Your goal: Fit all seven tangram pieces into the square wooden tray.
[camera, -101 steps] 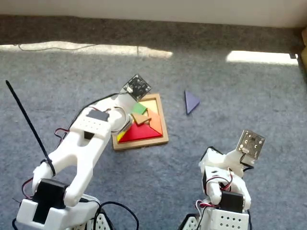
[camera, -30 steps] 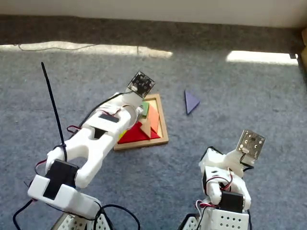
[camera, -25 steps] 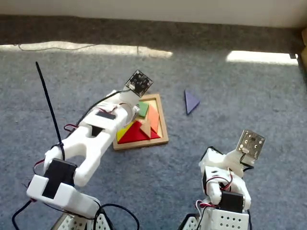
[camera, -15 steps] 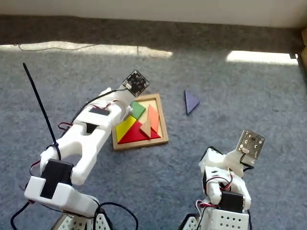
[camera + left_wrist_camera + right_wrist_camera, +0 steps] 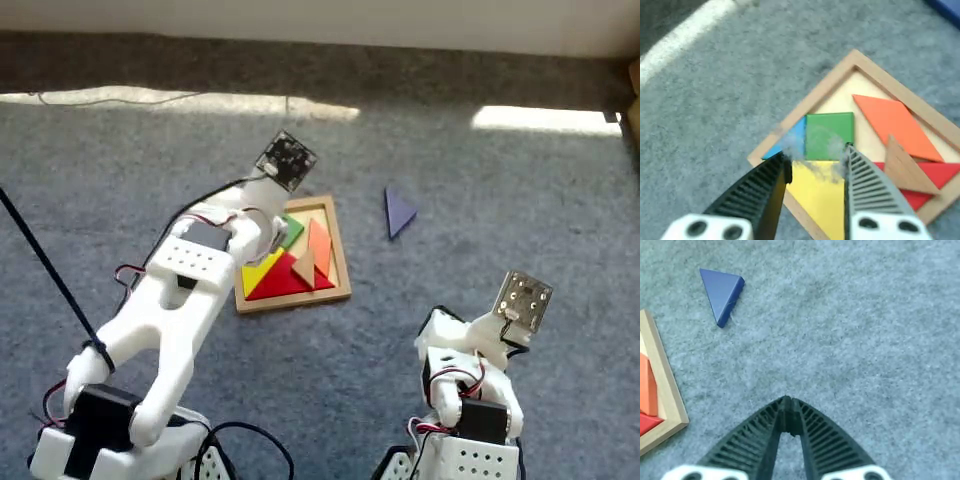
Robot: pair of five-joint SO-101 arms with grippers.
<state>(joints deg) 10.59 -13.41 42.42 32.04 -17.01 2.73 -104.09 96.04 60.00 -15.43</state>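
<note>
Left claw [image 5: 816, 156] shifted back over tray [image 5: 807, 102] | parted, empty | right claw [image 5: 788, 402] closed, empty

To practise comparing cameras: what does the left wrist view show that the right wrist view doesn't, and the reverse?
Left wrist view: the open left gripper over the green square and yellow triangle. Right wrist view: the shut right gripper and the whole blue triangle on the carpet. Both: the wooden tray and orange piece.
</note>
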